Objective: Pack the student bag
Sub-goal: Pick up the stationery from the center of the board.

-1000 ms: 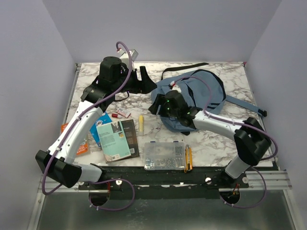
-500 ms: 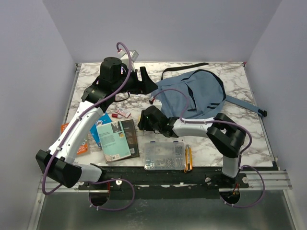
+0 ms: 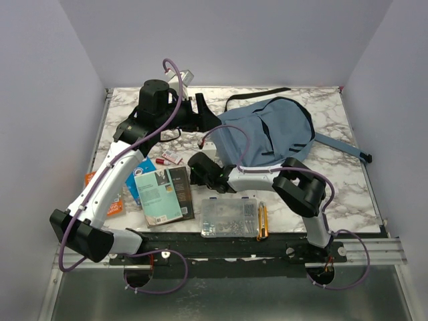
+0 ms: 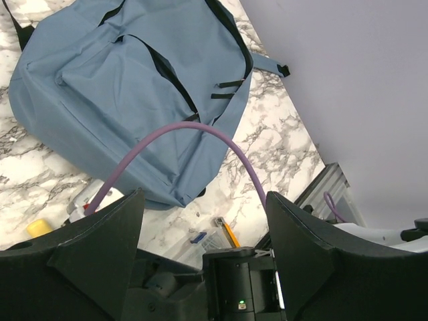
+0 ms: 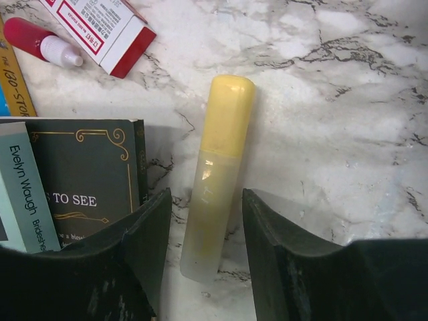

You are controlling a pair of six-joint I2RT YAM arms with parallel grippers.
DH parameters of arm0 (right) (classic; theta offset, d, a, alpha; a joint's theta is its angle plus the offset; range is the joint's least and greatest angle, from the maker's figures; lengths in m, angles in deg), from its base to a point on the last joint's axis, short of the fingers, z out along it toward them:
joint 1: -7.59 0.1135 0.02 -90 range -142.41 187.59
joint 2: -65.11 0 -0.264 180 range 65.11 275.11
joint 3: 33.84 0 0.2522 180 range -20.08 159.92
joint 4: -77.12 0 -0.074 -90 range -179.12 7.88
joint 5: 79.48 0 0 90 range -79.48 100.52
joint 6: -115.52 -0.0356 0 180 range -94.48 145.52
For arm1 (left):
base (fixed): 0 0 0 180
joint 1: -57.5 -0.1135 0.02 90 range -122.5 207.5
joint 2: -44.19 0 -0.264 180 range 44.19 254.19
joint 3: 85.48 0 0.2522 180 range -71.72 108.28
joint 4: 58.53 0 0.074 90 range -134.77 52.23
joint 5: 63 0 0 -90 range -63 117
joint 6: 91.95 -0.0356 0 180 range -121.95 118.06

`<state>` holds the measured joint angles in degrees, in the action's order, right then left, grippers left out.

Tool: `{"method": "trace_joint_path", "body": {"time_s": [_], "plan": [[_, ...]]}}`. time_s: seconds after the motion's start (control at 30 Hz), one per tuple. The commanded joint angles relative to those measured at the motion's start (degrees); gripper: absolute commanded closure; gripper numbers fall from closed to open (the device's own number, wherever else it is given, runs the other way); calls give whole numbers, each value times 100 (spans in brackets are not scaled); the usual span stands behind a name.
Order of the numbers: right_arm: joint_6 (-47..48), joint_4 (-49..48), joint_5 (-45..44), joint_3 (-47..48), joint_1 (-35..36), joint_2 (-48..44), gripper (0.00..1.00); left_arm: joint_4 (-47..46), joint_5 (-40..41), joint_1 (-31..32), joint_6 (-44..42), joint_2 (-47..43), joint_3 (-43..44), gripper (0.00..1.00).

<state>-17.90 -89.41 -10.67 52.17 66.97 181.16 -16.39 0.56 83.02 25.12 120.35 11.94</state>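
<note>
Your right gripper stands with jaws spread astride the yellow tube. A gap shows on each side and nothing is pinched yet.

**Risks:**
- The tube is round and lies on bare marble table, so an off-centre close could roll it out.
- The finger on the book side sits just beside the dark book and could catch its corner.

Your left gripper hangs wide and empty near the student bag, which lies flat at the far right of the table.

**Views:**
- The overhead view hides the tube under the wrist; only the right wrist camera shows it whole.
- The left wrist view shows no gaping mouth on the bag.
</note>
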Motion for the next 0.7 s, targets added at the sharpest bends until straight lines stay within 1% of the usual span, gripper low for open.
{"method": "trace_joint_path", "body": {"time_s": [0.0, 0.1, 0.2, 0.4, 0.57, 0.63, 0.67], "plan": [[142, 474, -549, 254, 163, 310, 53, -109, -154, -3, 26, -76, -49, 25], [158, 510, -632, 246, 176, 318, 59, -115, -169, -12, 35, -59, -49, 25], [217, 548, -753, 255, 180, 322, 62, -115, -178, -12, 44, -33, -55, 25], [390, 725, -1060, 358, 343, 487, 59, -122, -196, -38, 61, -22, -61, 25], [430, 876, -1221, 492, 436, 657, 61, -131, -223, -47, 70, -16, -60, 25], [477, 773, -1191, 457, 444, 681, 70, -131, -215, -47, 75, -14, -75, 25], [532, 684, -1141, 441, 440, 681, 77, -135, -206, -55, 79, -14, -69, 25]]}}
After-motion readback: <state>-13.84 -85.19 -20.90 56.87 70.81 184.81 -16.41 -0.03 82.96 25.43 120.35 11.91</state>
